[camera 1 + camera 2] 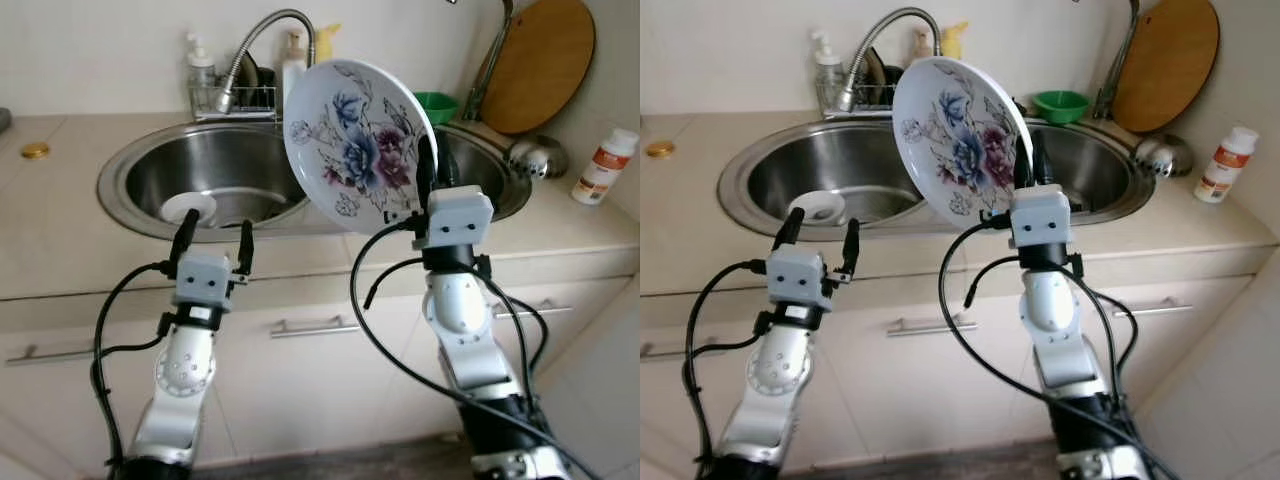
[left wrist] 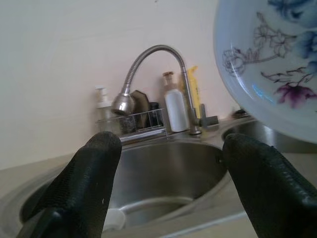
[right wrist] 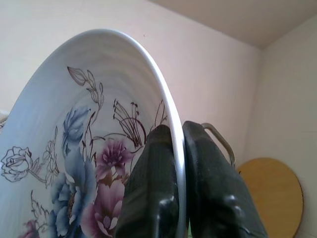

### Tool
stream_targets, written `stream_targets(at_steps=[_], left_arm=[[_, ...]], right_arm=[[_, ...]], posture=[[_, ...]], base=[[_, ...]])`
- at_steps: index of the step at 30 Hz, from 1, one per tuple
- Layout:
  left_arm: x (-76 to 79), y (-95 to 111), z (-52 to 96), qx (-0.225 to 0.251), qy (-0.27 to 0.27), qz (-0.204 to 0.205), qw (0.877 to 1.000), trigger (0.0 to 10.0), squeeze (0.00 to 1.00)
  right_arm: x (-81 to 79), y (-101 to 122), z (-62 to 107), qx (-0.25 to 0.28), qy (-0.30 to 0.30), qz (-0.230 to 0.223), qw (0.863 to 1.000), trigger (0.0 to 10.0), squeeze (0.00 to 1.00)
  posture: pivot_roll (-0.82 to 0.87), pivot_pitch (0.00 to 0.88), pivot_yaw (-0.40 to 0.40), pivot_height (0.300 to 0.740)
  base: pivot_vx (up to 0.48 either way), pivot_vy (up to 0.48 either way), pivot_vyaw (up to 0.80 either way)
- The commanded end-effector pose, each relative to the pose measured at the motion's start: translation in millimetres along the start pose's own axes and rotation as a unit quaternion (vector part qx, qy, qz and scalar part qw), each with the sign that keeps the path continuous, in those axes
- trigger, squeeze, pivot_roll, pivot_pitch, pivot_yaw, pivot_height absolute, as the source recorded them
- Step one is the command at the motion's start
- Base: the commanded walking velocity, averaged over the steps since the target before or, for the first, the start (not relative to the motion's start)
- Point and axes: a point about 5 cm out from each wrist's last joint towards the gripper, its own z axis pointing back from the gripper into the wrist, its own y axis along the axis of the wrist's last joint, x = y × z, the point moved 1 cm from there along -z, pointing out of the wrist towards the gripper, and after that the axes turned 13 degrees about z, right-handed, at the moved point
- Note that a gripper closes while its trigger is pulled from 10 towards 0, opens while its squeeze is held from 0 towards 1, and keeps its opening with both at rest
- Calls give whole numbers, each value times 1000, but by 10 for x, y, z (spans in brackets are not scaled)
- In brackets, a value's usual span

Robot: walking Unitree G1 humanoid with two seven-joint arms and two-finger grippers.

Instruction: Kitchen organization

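Observation:
A white plate (image 1: 355, 140) painted with blue and purple flowers is held upright above the divide of the double sink (image 1: 140, 160). My right gripper (image 1: 428, 178) is shut on the plate's right rim, one finger on each face, as the right wrist view shows at the plate (image 3: 84, 163). My left gripper (image 1: 212, 240) stands open over the front edge of the left basin, with nothing between its fingers (image 2: 84, 193). A small white dish (image 1: 190, 208) lies in the left basin.
A curved faucet (image 1: 262, 40) rises behind the sink beside a wire rack (image 1: 235, 100) with bottles. A green bowl (image 1: 437, 105), a wooden board (image 1: 540, 65) and a steel ladle (image 1: 535, 155) are at the back right. A white bottle (image 1: 604, 166) stands on the right counter.

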Motion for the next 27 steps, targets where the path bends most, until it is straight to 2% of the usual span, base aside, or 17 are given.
stream_targets(at_steps=[1, 7, 12, 19, 22, 27], left_arm=[[-117, 25, -6, 3, 12, -13, 1000, 10000, 0], [-123, 27, -13, 2, 10, -14, 1000, 10000, 0], [-113, 28, -19, 2, 9, -13, 1000, 10000, 0], [-106, 29, -23, 2, 7, -13, 1000, 10000, 0], [-102, 31, -24, 2, 7, -11, 1000, 10000, 0], [-92, 34, -21, 4, 5, -10, 1000, 10000, 0]], right_arm=[[-74, 145, -62, 25, -5, -25, 999, 0, 0], [-27, 112, -83, 16, -20, -29, 999, 0, 0], [-7, 83, -99, 11, -24, -25, 999, 0, 0], [101, -62, -178, -19, -47, 0, 999, 0, 0], [228, -257, -224, -66, -72, 29, 995, 0, 0], [343, -403, -256, -99, -93, 66, 989, 0, 0]], posture=[[88, 0, -35, 740], [90, 0, -30, 740], [90, 0, -29, 740], [93, 0, -29, 740], [94, 0, -32, 740], [96, 0, -34, 740]], base=[[266, 0, 800], [254, 0, 133], [0, 0, 0], [0, 0, 0], [0, 0, 0], [55, 0, 0]])
